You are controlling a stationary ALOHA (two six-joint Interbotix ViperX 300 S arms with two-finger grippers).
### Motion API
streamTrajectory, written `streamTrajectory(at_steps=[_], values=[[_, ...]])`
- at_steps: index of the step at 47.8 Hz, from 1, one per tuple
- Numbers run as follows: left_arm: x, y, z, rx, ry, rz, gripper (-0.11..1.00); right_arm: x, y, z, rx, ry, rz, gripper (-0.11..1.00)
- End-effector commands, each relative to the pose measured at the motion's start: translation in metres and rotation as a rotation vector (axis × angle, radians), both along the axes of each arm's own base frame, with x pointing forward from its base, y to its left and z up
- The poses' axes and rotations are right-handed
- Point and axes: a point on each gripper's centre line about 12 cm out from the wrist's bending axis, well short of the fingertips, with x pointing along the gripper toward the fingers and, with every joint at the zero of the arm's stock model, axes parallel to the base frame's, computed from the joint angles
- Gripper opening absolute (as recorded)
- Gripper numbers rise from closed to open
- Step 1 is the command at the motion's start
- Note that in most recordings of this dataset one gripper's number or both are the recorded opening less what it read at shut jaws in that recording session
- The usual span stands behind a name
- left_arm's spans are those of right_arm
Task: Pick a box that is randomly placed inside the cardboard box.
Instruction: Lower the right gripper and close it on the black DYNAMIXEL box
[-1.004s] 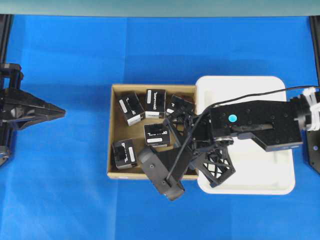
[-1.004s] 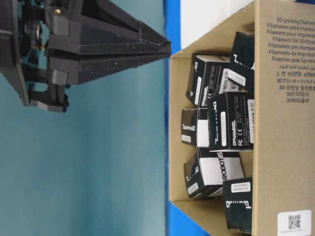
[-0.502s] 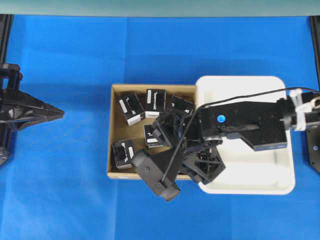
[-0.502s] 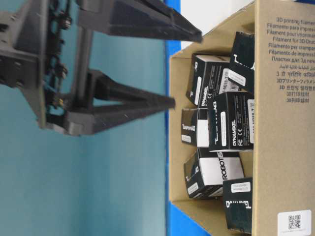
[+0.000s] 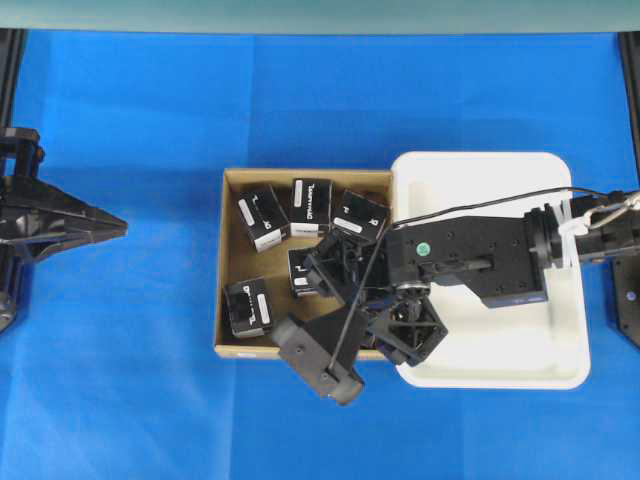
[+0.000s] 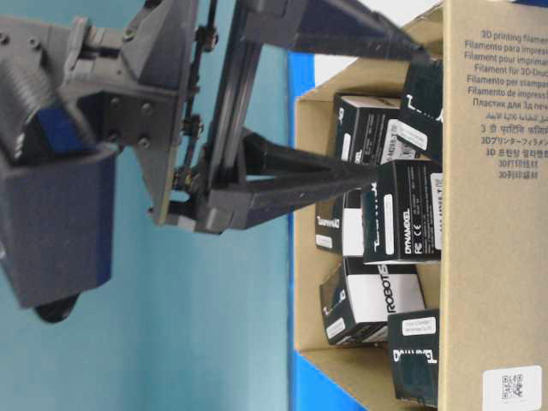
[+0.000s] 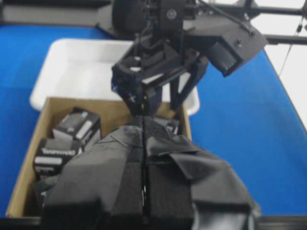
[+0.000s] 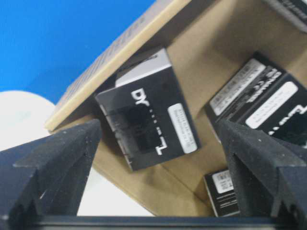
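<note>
While the blue tabletop [image 5: 140, 350] fills almost the whole overhead view, a pale teal wall runs along its far edge. The cloth looks smooth and bare around the things. Near the middle lies the cardboard box [image 5: 228, 330], shallow and brown, and a white tray [image 5: 500, 370] touches its right wall.

Inside the cardboard box lie several small black boxes with white labels. Three sit in a row along the far wall, one lies near the front left corner, and one is in the middle, partly hidden under the arm. In the right wrist view the box [image 8: 148, 122] lies flat on the brown floor close to the box wall, between the two dark fingers [image 8: 53, 158], which do not touch it.

The right gripper [image 5: 362, 300] reaches from the right side across the tray into the cardboard box; its fingers are spread wide and hold nothing. The left gripper [image 5: 118, 226] rests far to the left over bare tabletop, well apart from the cardboard box, with its fingers pressed together and nothing between them.
</note>
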Motion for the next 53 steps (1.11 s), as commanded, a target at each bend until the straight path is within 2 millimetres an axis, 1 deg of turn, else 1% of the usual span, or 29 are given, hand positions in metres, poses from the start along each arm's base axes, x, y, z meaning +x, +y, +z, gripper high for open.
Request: streamTrajectory(at_steps=[1, 11, 23, 29, 36, 53], values=[[0.002, 0.000, 0.010, 0.001, -0.021, 0.000, -0.06, 0.000, 0.001, -0.001, -0.003, -0.003, 0.026, 0.99], [0.002, 0.000, 0.010, 0.001, -0.021, 0.000, -0.06, 0.000, 0.001, -0.003, -0.004, 0.003, 0.031, 0.99], [0.003, 0.000, 0.010, 0.001, -0.020, 0.000, -0.06, 0.002, 0.001, -0.011, -0.005, 0.020, 0.038, 0.99], [0.003, 0.000, 0.010, 0.001, -0.020, 0.000, -0.06, 0.003, 0.001, -0.016, -0.007, 0.032, 0.047, 0.99], [0.003, 0.000, 0.010, 0.000, -0.018, 0.000, -0.06, -0.001, 0.002, -0.024, -0.009, 0.051, 0.053, 0.99], [0.002, 0.000, 0.011, 0.000, -0.025, -0.001, -0.06, 0.004, 0.003, -0.045, -0.011, 0.053, 0.053, 0.99]])
